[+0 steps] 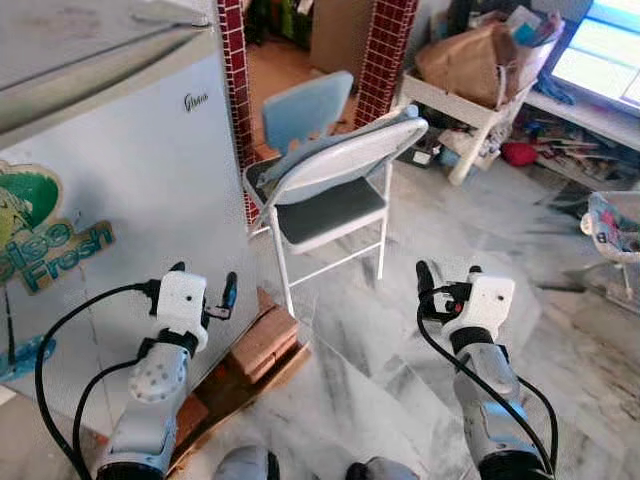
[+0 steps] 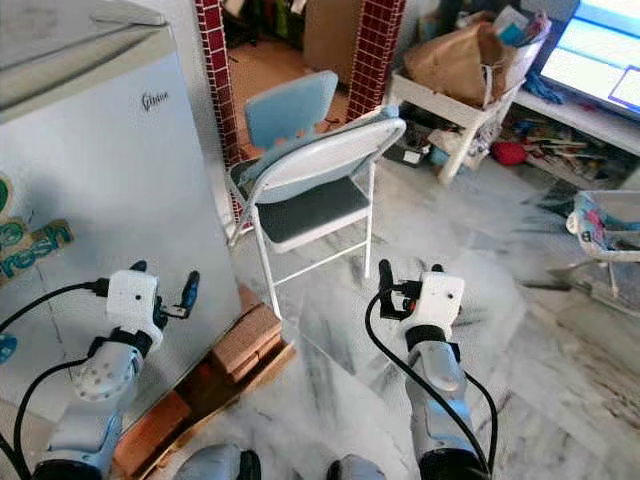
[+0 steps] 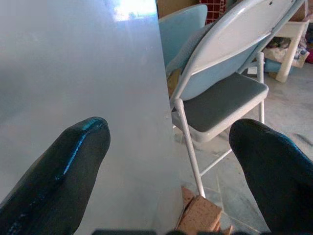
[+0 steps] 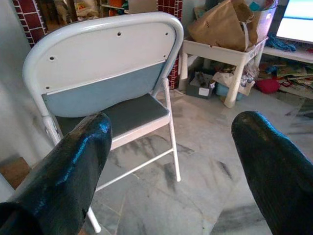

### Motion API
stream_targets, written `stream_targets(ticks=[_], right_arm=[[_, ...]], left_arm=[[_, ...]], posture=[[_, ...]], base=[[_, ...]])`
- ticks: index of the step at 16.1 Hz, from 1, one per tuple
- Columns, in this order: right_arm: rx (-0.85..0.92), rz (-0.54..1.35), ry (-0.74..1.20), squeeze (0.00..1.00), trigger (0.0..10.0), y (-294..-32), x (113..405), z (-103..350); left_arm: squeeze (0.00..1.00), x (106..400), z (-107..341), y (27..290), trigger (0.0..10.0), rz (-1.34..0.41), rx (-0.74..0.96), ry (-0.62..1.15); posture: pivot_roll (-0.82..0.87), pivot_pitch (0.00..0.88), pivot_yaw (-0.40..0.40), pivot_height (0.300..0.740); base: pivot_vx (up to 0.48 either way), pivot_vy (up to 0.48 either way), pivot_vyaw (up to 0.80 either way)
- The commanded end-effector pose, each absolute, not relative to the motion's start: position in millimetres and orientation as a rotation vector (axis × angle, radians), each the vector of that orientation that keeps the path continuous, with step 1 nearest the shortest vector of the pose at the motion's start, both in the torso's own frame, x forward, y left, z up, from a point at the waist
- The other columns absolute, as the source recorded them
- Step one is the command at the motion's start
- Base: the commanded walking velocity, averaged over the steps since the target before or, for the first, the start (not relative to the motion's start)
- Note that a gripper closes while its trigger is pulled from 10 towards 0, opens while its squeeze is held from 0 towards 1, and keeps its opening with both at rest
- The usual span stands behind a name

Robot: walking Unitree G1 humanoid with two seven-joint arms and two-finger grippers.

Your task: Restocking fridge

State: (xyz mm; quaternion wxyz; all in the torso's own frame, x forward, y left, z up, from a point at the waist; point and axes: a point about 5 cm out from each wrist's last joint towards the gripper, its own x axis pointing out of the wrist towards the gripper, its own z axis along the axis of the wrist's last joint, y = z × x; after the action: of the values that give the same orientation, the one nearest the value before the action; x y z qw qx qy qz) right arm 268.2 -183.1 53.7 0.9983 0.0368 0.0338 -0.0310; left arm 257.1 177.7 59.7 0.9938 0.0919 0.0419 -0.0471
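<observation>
My left gripper (image 1: 204, 283) hovers with fingers spread just beside the closed silver-white fridge (image 1: 110, 180) standing on my left. My right gripper (image 1: 447, 275), likewise spread, faces the white folding metal chair (image 1: 335, 190) over grey marble floor (image 1: 400, 350).

I see bright, even daylight; glare whitens the fridge (image 3: 73, 58) side, and close fingertips (image 4: 73, 161) look softly blurred.

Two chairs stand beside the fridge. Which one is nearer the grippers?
The white-framed folding chair with the dark seat. The plain blue chair stands behind it, toward the red tiled pillars.
</observation>
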Motion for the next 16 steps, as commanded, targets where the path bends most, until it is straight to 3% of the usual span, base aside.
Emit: stream_targets(ticks=[1,11,16], right_arm=[[0.065,-0.068,0.066,0.0,10.0,-185.9,268.4,54.0],[0.058,-0.066,0.068,0.0,10.0,-185.7,270.7,54.3],[0.056,-0.069,0.069,0.0,10.0,-186.8,271.5,54.2]], left_arm=[[0.0,256.7,62.2,174.1,10.0,-0.111,0.184,0.08],[0.0,257.8,62.9,173.1,10.0,-0.113,0.191,0.083],[0.0,258.8,63.0,172.2,10.0,-0.112,0.191,0.084]], posture=[[0.11,0.068,-0.031,0.74],[0.11,0.067,-0.031,0.74],[0.11,0.065,-0.032,0.74]], base=[[-0.244,0.0,0.0],[-0.024,0.0,0.0],[-0.255,0.0,0.0]])
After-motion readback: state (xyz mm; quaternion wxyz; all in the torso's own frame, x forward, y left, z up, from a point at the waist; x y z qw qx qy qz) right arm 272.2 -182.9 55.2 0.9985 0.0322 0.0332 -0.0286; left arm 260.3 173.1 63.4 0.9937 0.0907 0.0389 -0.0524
